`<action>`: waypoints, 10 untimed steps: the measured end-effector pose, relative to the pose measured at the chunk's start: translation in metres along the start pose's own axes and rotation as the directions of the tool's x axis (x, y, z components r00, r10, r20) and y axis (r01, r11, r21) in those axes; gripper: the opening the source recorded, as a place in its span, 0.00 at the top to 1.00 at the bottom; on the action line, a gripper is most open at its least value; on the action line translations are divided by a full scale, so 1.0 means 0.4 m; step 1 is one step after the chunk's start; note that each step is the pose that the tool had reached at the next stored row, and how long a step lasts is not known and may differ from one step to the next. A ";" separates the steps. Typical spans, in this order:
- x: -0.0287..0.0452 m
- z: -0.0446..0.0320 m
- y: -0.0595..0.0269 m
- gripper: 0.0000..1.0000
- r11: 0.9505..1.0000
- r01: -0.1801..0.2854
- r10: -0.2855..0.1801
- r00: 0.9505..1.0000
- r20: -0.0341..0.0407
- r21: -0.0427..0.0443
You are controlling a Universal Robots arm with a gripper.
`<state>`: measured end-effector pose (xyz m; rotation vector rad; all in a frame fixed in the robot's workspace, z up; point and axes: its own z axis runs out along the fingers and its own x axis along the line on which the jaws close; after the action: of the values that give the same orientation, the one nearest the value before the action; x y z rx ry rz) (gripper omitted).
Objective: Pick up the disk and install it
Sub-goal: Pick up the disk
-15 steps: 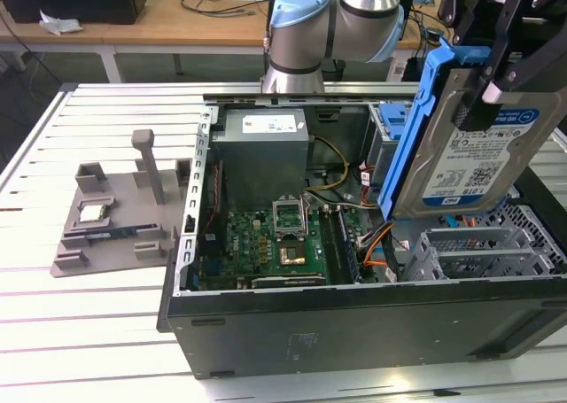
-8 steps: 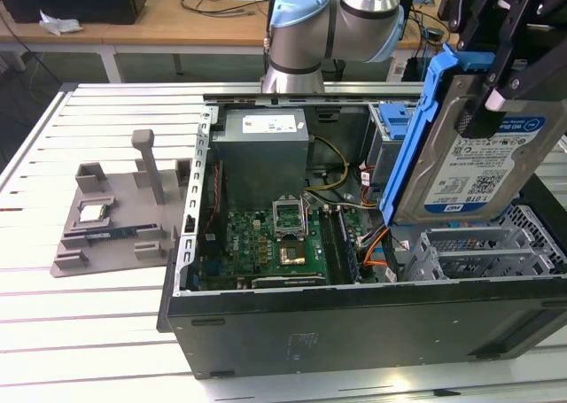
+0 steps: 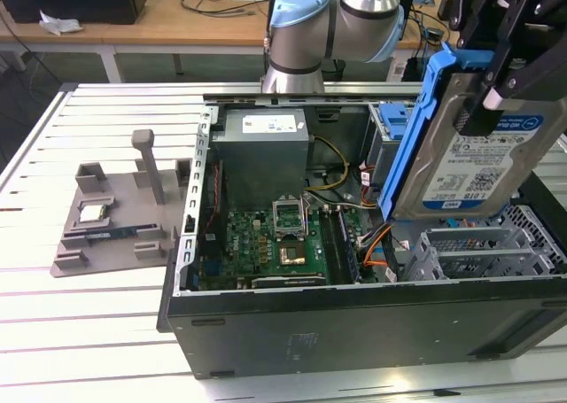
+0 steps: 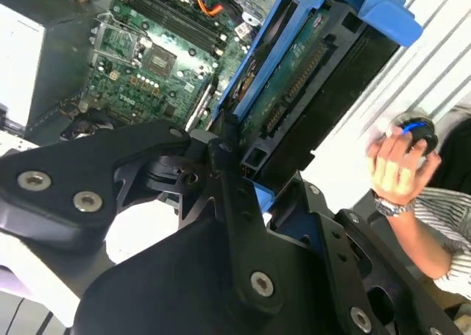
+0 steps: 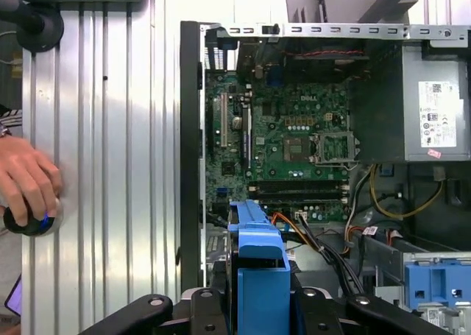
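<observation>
The disk (image 3: 483, 159), a silver-grey drive with a blue-and-white label in a blue plastic carrier frame, hangs on edge, tilted, above the open computer case (image 3: 354, 332) at the exterior view's right. My gripper (image 3: 476, 102) is shut on its upper part, with black fingers (image 3: 489, 102) on either side. In the second wrist view the disk (image 4: 309, 77) shows its circuit-board side, clamped in the gripper (image 4: 246, 166). In the first wrist view the blue carrier (image 5: 257, 265) rises edge-on from the gripper (image 5: 261, 302) over the case's drive end.
Inside the case lie the motherboard (image 3: 275, 244), a grey power supply box (image 3: 263, 151) and a blue bracket on a metal cage (image 3: 396, 124). A grey fixture (image 3: 115, 217) sits at the exterior view's left. A person's hand (image 5: 29, 184) rests on a round black device beside the case.
</observation>
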<state>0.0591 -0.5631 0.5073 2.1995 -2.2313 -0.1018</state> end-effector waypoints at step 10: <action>0.000 -0.002 -0.047 0.63 1.000 0.000 0.000 1.000 0.014 -0.001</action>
<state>0.0777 -0.5633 0.5073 2.2055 -2.2374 -0.1188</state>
